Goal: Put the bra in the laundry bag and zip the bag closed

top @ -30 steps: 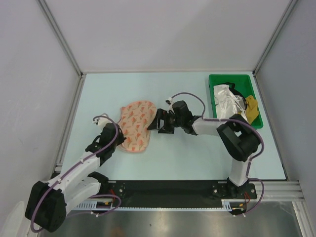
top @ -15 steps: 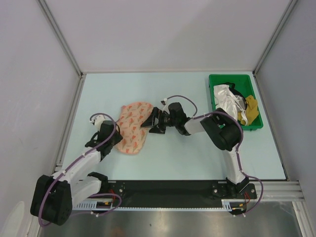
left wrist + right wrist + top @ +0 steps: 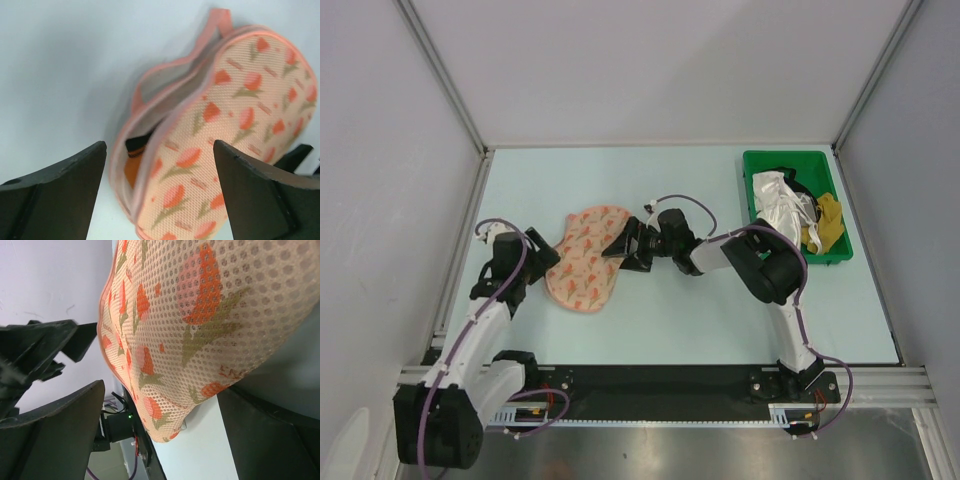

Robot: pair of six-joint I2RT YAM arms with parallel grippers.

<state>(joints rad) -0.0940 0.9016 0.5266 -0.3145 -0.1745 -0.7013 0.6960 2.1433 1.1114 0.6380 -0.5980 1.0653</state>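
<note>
The laundry bag [image 3: 586,258] lies flat on the pale table, its orange tulip print facing up. In the left wrist view the laundry bag [image 3: 245,95] gapes along its near edge, and the orange bra [image 3: 132,169] with a black trim shows inside the gap. My left gripper [image 3: 540,266] is open just left of the bag, holding nothing; its jaws [image 3: 160,147] stand wide and apart from the fabric. My right gripper [image 3: 618,250] is open at the bag's right edge. The bag's end [image 3: 200,320] reaches in between its fingers [image 3: 65,435].
A green bin [image 3: 752,163] with crumpled silver and yellow cloth stands at the back right. Metal frame rails and grey walls border the table on the left, the right and the back.
My left gripper opened, let go of the bag's left edge and pulled back to the left. My right gripper slid left up to the bag's right edge. The bag shifted slightly left.
</note>
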